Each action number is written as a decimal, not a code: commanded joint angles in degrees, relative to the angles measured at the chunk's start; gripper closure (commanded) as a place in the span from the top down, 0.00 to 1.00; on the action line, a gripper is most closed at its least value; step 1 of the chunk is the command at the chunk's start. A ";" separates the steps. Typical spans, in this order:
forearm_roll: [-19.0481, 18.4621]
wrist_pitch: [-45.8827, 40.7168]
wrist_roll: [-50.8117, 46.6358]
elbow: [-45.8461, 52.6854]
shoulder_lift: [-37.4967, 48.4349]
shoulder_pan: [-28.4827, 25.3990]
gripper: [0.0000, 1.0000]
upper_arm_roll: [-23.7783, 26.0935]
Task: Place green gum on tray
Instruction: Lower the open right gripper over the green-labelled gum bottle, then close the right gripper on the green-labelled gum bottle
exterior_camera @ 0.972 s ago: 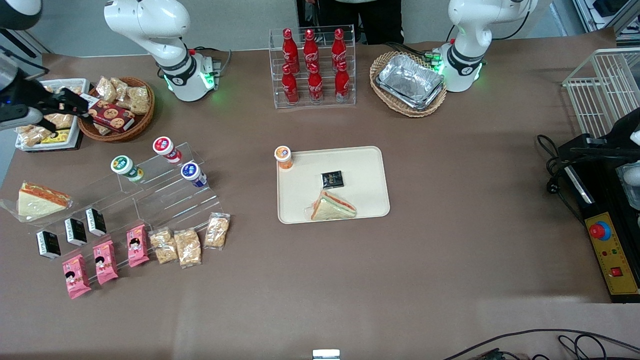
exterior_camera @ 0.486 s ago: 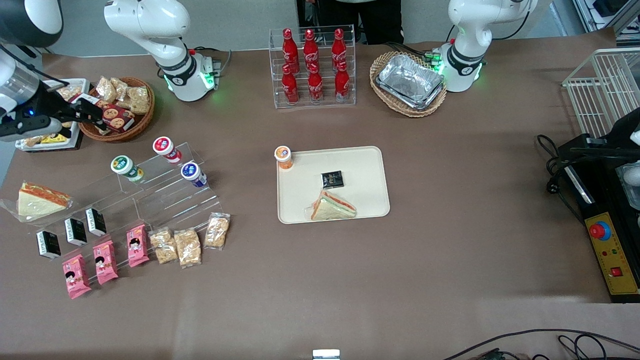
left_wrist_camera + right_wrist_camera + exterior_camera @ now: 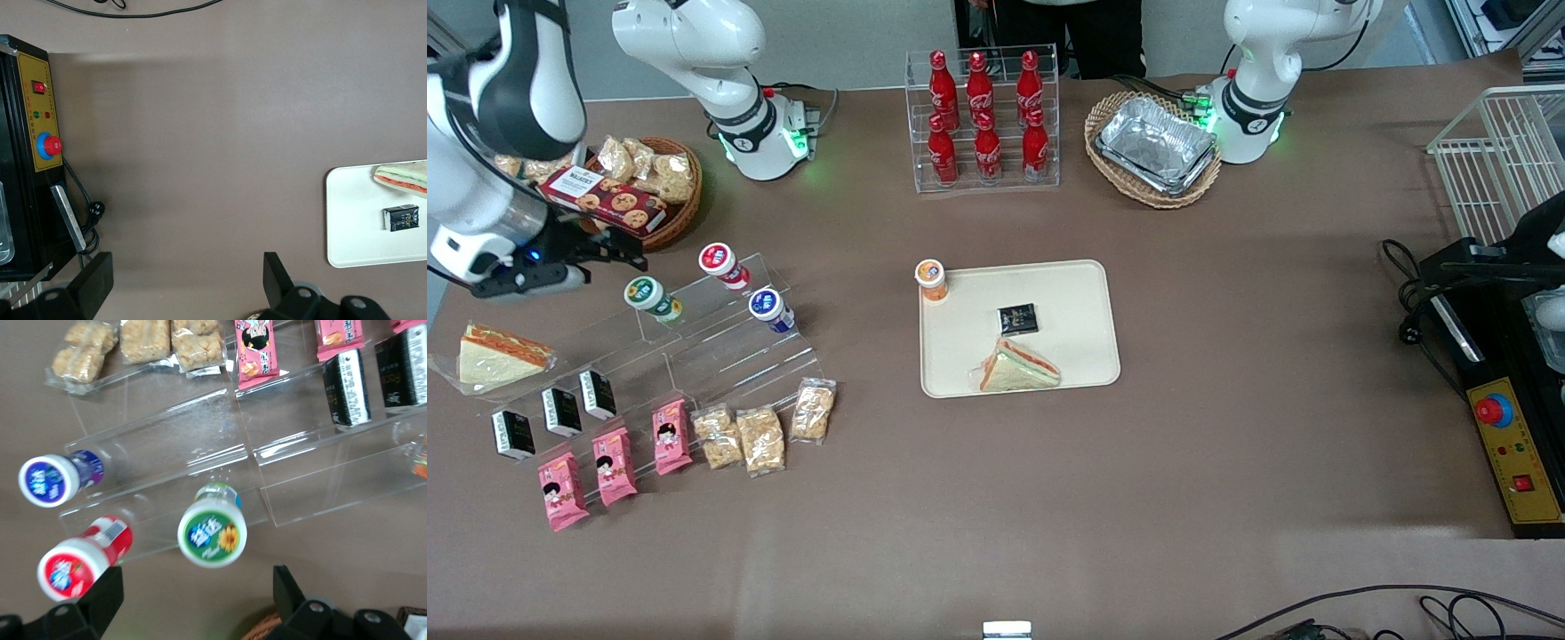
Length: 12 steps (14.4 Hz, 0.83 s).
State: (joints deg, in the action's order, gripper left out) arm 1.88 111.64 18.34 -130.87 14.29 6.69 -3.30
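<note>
Since a second ago the right arm has swung from above the white snack tray toward the clear acrylic step shelf (image 3: 694, 342), and its gripper (image 3: 627, 258) now hangs above the table close beside the green gum (image 3: 652, 298), slightly farther from the front camera than the canister. In the wrist view the two fingers (image 3: 100, 597) stand wide apart with nothing between them. The green gum stands upright on the shelf, untouched, its green-and-white lid (image 3: 212, 535) facing up. The red-lidded canister (image 3: 722, 265) stands on the top step and the blue-lidded canister (image 3: 770, 309) on a step nearer the front camera. The cream tray (image 3: 1076, 293) lies well apart toward the parked arm's end of the table, holding an orange-lidded canister (image 3: 931, 279), a small black packet (image 3: 1018, 317) and a wrapped sandwich (image 3: 1017, 368).
</note>
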 commanded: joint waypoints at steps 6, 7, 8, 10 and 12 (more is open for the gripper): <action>-0.30 5.34 -0.41 -1.49 -6.11 0.07 1.00 -0.13; -0.30 6.04 -0.41 -2.10 -6.11 0.07 1.00 -0.13; -0.30 6.66 -0.41 -2.63 -5.94 -0.01 1.00 -0.13; -0.39 7.19 -0.41 -3.59 -5.59 -0.28 1.00 -0.13; -0.39 7.63 -0.41 -4.12 -5.32 -0.28 0.99 -0.13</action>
State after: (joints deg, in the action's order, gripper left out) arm 1.88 117.21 18.34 -133.04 7.75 6.63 -3.31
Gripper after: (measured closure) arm 0.004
